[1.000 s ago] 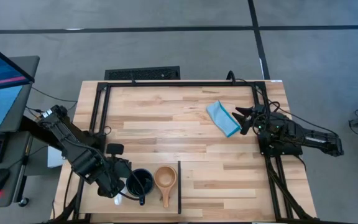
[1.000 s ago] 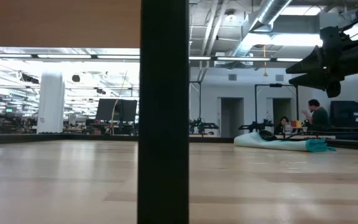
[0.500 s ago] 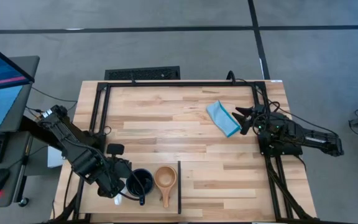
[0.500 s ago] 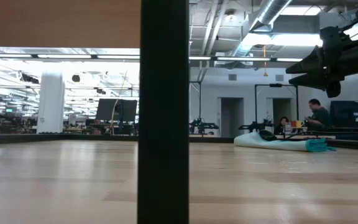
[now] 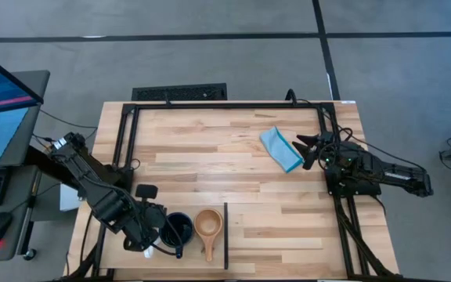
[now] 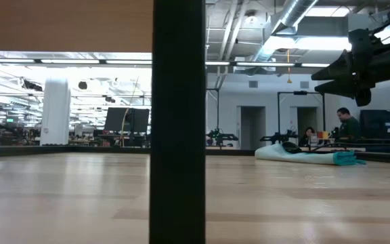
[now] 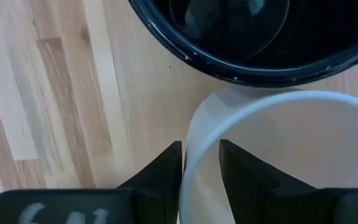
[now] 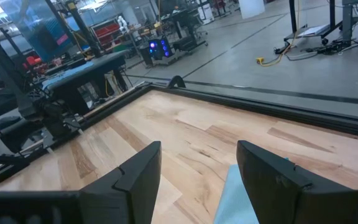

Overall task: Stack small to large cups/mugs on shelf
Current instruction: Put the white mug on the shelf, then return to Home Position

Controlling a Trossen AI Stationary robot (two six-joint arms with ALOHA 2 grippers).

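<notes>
Three cups stand in a row at the table's near left, on the pale shelf board (image 5: 194, 260) beside its dark upright edge (image 5: 225, 235). The tan wooden cup (image 5: 208, 224) is nearest that edge, its long handle pointing toward the near side. The black mug (image 5: 178, 229) stands to its left. The white mug (image 7: 272, 155) is mostly hidden under my left gripper (image 5: 149, 244), which points down and is part open. My right gripper (image 5: 304, 149) hangs open at the table's right, beside the folded light-blue cloth (image 5: 280, 149). My left gripper is at the white mug's rim (image 7: 186, 149). One finger (image 7: 241, 177) is inside the mug and one finger (image 7: 163, 171) outside. The fingers come from above, pointing down. The mug is upright.
A black metal frame (image 5: 225, 105) runs along the far edge and both sides of the table. Bare butcher-block top (image 5: 210, 164) lies between the cups and the cloth. In the low view a dark upright (image 6: 178, 122) blocks the middle, and people sit far behind.
</notes>
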